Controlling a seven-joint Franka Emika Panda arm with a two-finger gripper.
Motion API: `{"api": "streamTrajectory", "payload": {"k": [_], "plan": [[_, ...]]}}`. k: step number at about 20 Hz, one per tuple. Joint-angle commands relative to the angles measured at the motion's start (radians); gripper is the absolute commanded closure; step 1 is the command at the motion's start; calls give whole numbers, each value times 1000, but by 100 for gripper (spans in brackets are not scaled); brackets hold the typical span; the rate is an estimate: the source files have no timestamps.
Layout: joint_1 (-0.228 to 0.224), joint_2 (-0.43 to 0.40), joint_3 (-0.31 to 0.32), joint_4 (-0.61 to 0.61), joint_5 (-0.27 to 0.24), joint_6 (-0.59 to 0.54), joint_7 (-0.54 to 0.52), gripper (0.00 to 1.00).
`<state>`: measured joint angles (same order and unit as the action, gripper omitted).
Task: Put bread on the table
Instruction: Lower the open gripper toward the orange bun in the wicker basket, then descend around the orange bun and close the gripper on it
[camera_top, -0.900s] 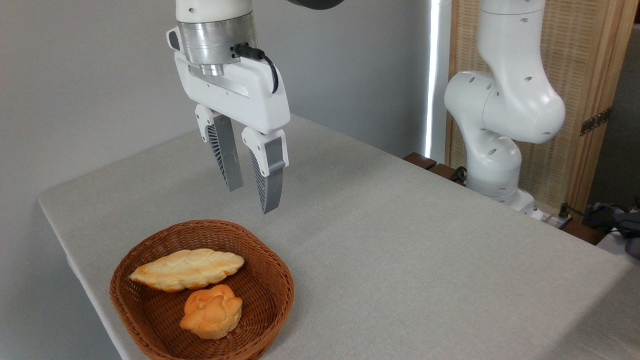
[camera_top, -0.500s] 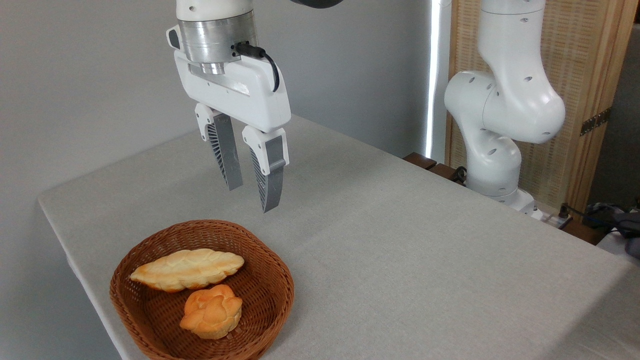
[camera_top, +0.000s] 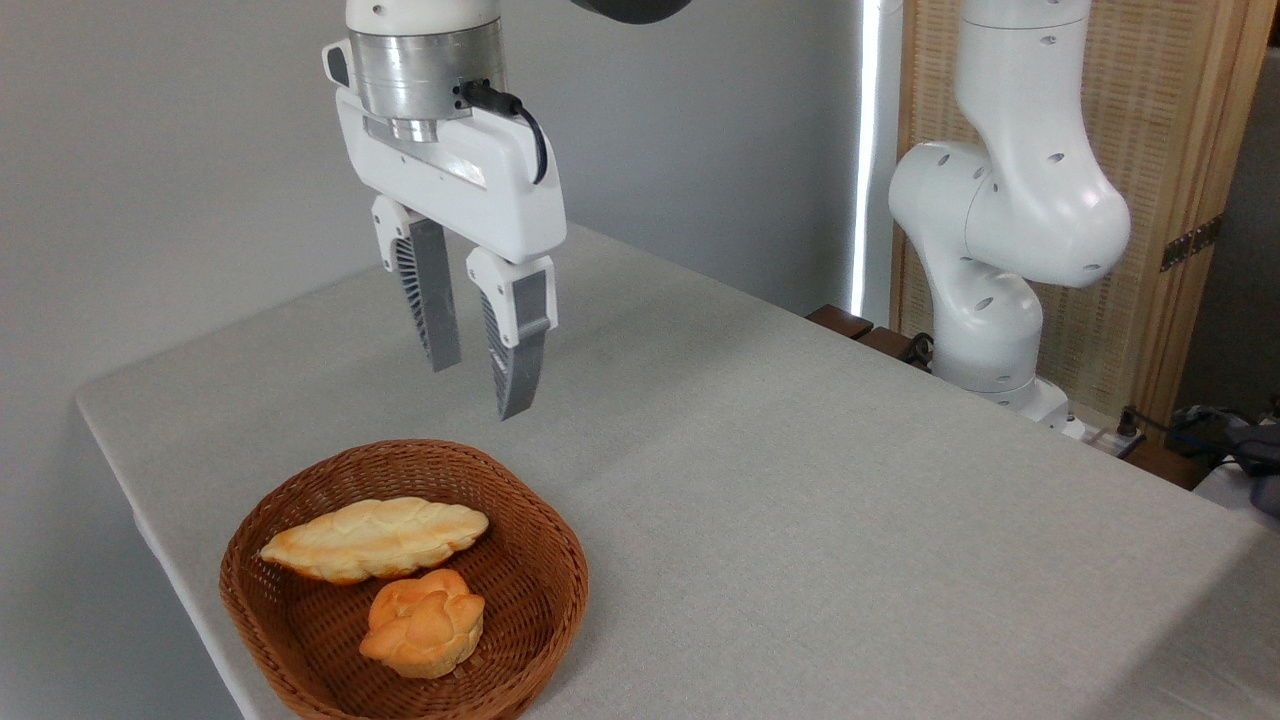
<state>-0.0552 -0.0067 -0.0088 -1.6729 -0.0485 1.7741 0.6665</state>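
Observation:
The bread (camera_top: 424, 622), a small orange-golden knotted bun, lies in the near part of a brown wicker basket (camera_top: 545, 590) at the table's front left. The table (camera_top: 800, 500) is covered in light grey-beige cloth. My gripper (camera_top: 478, 392) hangs in the air above the basket's far rim, fingers pointing down. It is open, with nothing between its grey ribbed fingers. The gripper is well apart from the bread, higher and further back.
A longer, paler braided loaf (camera_top: 375, 538) lies in the basket just behind the bun. The arm's white base (camera_top: 1000, 270) stands at the table's far right edge. A wooden screen (camera_top: 1180, 150) rises behind it. Cables lie at the far right.
The gripper has shifted a little to the left and slightly up. Its fingers stay open the same width. The basket and both breads have not moved.

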Motion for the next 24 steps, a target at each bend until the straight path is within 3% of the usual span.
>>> {"api": "streamTrajectory", "payload": {"k": [1,9,13,18,20,24], "plan": [[-8,-22,10,-48,-36,89,-15,0],[-15,-35,0,-218,-37,408,-2,0],[-12,-26,3,-245,-19,449,27,0],[-9,-6,13,-335,-13,605,146,0],[-6,13,15,-338,-13,611,201,0],[-5,60,29,-338,5,656,216,0]]}}
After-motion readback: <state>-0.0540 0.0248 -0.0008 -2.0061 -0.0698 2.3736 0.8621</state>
